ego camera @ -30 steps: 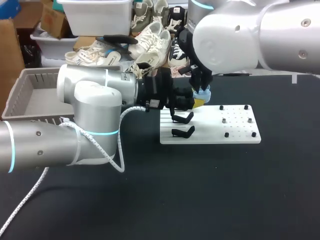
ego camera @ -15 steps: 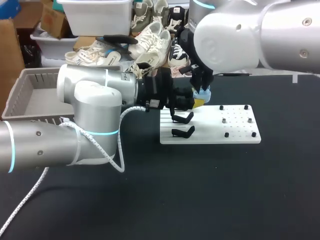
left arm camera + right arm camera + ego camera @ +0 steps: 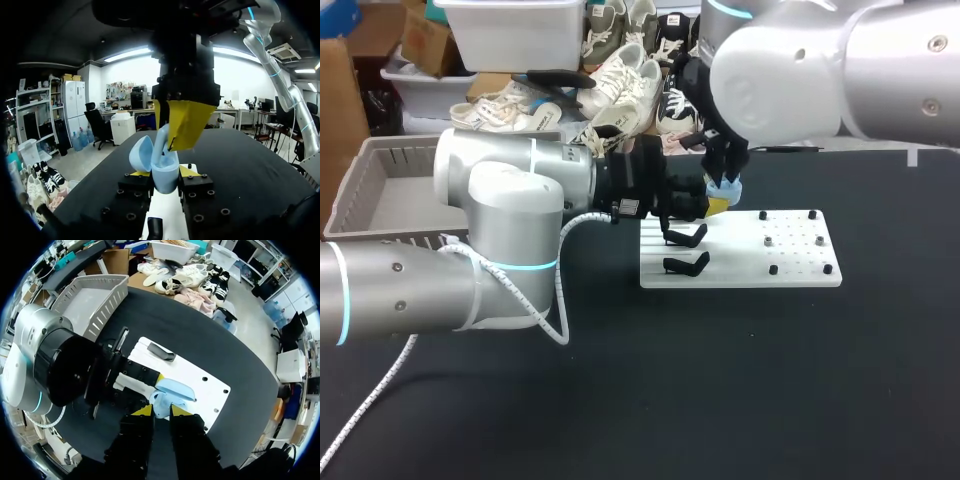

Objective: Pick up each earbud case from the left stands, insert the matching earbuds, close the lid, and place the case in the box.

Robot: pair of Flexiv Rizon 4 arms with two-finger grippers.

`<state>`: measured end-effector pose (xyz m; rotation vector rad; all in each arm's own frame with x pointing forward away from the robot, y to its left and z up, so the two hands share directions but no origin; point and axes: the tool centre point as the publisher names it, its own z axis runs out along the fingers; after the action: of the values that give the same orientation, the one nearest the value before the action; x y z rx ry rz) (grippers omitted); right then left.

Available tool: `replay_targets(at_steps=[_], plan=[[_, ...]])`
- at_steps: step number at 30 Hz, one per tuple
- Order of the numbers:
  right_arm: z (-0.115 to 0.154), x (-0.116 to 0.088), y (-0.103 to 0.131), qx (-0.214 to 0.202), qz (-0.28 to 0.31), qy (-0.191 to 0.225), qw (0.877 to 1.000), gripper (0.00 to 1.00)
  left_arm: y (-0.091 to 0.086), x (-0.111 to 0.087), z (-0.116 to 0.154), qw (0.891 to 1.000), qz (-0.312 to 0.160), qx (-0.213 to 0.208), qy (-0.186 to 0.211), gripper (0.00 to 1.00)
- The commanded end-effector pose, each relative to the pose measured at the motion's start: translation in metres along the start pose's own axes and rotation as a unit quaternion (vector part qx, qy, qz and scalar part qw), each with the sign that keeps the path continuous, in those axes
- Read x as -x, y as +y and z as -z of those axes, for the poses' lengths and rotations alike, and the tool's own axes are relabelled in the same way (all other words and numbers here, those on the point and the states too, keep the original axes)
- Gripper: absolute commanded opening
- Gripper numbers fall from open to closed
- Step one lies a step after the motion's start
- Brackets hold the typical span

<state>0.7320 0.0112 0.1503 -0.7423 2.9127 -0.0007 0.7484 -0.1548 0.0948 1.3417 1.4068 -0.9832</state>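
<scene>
Two arms | left fingers (image 3: 140, 173) clamp open blue case (image 3: 165, 176) | right fingers (image 3: 186, 125) pinch earbud (image 3: 161, 142) over it

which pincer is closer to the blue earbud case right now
Left. The left pincer is shut on the blue earbud case, gripping its lower half from both sides. The right pincer hangs just above the case's open top.

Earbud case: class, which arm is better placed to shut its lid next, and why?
Probably the right. The left pincer is shut on the earbud case, steadying it with the lid open; the right pincer hangs directly above it and could push the lid down.
</scene>
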Motion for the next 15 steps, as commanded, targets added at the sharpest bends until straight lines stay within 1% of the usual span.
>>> replay_targets(at_steps=[1, 15], plan=[[-0.0002, -0.0050, -0.0004, -0.001, -0.002, -0.004, 1.000, 0.00, -0.0015, 0.0003, 0.0006, 1.000, -0.001, 0.002, -0.001, 0.00], [-0.0014, -0.0090, -0.0008, 0.000, -0.005, -0.001, 1.000, 0.00, -0.0015, 0.0003, 0.0006, 1.000, -0.001, 0.002, -0.001, 0.00]])
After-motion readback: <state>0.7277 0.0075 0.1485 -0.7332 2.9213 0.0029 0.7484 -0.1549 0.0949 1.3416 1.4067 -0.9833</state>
